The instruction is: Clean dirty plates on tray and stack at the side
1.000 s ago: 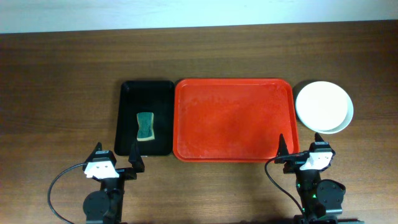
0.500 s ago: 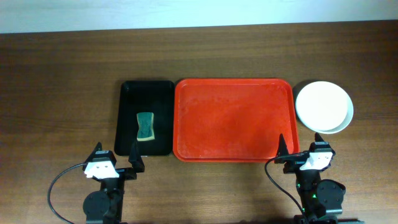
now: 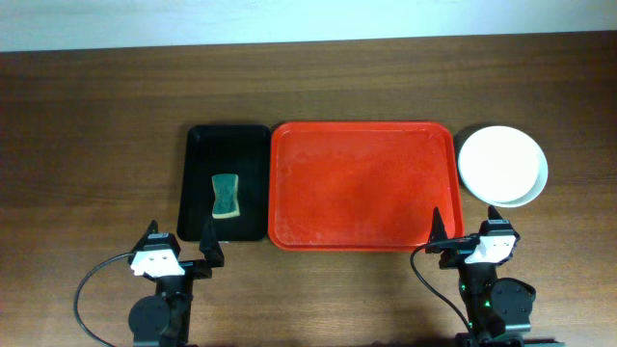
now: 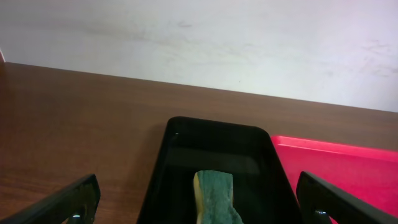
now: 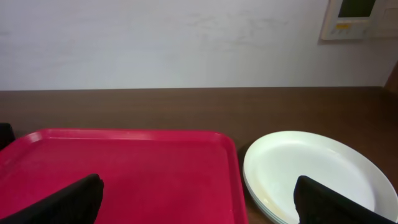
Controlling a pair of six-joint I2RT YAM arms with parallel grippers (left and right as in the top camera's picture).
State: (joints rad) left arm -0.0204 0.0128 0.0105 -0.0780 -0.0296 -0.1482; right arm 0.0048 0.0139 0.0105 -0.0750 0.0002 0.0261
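Lower plates (image 3: 528,198) mostly under white top plate (image 3: 499,162); sponge (image 4: 214,199) partly past btm edge.

red tray (image 3: 362,183): glossy plastic | black tray (image 3: 227,145): glossy plastic | table (image 3: 96,145): matt wood | plates (image 3: 501,164): smooth, glossy

tray (image 3: 362,183): lying centrally on the table (image 3: 96,145)
plates (image 3: 501,164): sitting stacked just right of the tray
narrow tray (image 3: 198,173): lying just left of the tray
sponge (image 3: 226,195): resting in the narrow tray

Brown wooden table (image 3: 96,116), small black tray (image 3: 198,193) just beside red tray (image 3: 362,188), stacked plates (image 3: 501,164) near its right edge
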